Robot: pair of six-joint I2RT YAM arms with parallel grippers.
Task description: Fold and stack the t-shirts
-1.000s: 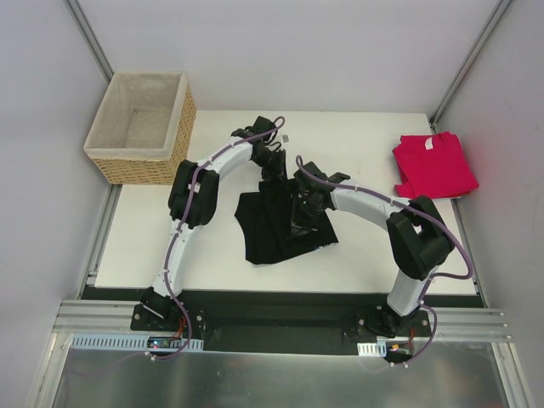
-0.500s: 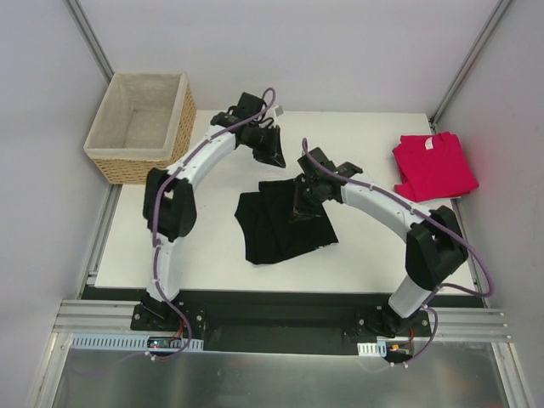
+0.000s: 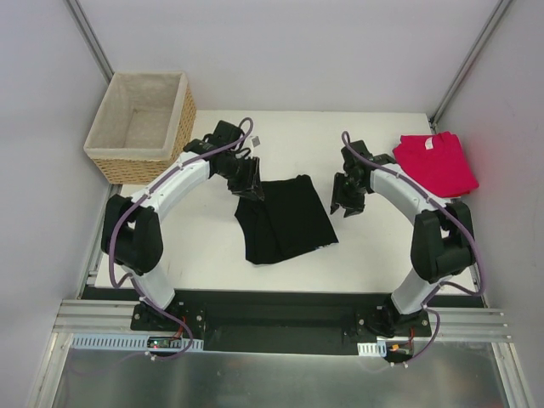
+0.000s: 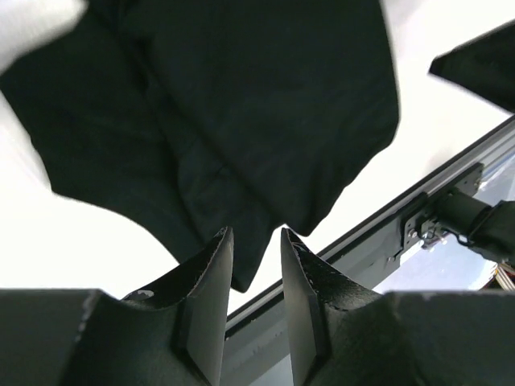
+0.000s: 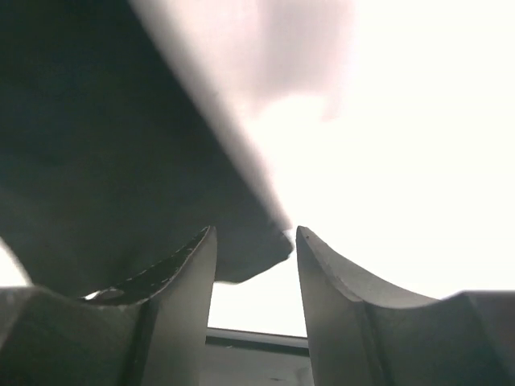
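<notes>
The black t-shirt (image 3: 287,217) lies folded on the white table (image 3: 170,246), near its middle. My left gripper (image 3: 249,187) hovers at the shirt's upper-left corner, open, with nothing between its fingers. In the left wrist view the black t-shirt (image 4: 241,121) spreads beyond the open left gripper (image 4: 256,237). My right gripper (image 3: 345,202) sits just right of the shirt, open and empty. The right wrist view has the black t-shirt's edge (image 5: 96,145) ahead of the right gripper (image 5: 255,233). The pinkish-red t-shirt (image 3: 433,163) lies folded at the back right.
A wicker basket (image 3: 140,127) with a pale lining stands off the table's back-left corner. A small tag (image 3: 253,143) sits on the left arm near its wrist. The black base rail (image 3: 272,306) runs along the near edge.
Both grippers have opened and let go of the black t-shirt. The left one drew back to the left and the right one swung away right. The shirt's raised part now lies flat.
</notes>
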